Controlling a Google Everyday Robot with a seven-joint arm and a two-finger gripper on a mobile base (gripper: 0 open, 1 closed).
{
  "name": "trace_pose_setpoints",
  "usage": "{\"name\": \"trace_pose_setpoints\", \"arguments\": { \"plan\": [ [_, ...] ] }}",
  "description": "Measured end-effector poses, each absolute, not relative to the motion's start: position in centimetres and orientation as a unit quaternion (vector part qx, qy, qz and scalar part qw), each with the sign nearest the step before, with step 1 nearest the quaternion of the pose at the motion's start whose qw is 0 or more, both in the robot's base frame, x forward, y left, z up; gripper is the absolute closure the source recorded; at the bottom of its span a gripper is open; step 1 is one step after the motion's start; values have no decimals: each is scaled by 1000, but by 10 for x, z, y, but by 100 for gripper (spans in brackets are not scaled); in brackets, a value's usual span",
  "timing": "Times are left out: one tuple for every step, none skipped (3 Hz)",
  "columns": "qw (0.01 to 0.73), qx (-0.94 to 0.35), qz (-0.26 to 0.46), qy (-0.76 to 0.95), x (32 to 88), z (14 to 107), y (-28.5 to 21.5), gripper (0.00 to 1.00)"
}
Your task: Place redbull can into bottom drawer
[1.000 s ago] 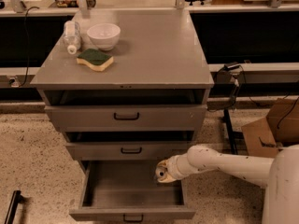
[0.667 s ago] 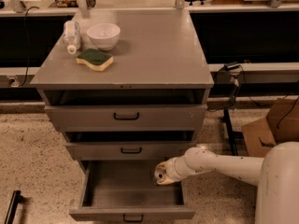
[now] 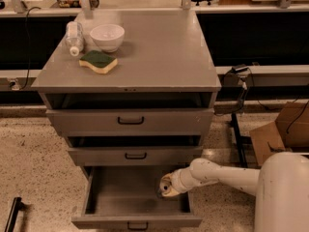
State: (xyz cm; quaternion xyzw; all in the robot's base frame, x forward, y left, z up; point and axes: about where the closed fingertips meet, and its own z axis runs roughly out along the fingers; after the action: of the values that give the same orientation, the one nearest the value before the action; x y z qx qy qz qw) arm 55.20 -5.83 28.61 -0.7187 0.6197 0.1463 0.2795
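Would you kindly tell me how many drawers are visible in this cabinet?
3. The top drawer sits just under the cabinet top, the middle drawer below it, and the bottom drawer is pulled open, with the end effector inside near its right wall. None appear hidden.

We see the bottom drawer (image 3: 129, 197) pulled well out, far past the two drawers above it. It is grey metal, the lowest and deepest of the three. Its front panel faces us and carries a small black handle (image 3: 137, 224) at centre. The floor inside is dark grey, framed by low side walls. The gripper (image 3: 165, 186) sits over the drawer's right rear area, just under the middle drawer's front and inside the right wall. A pale rounded shape shows at its tip. We cannot tell whether that is the redbull can, and we cannot make the can out anywhere else.
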Motion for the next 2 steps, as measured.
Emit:
{"name": "trace_pose_setpoints", "arguments": {
  "plan": [
    [266, -724, 145, 620, 551, 270, -57, 36],
    [250, -729, 140, 622, 550, 258, -56, 13]
  ]
}}
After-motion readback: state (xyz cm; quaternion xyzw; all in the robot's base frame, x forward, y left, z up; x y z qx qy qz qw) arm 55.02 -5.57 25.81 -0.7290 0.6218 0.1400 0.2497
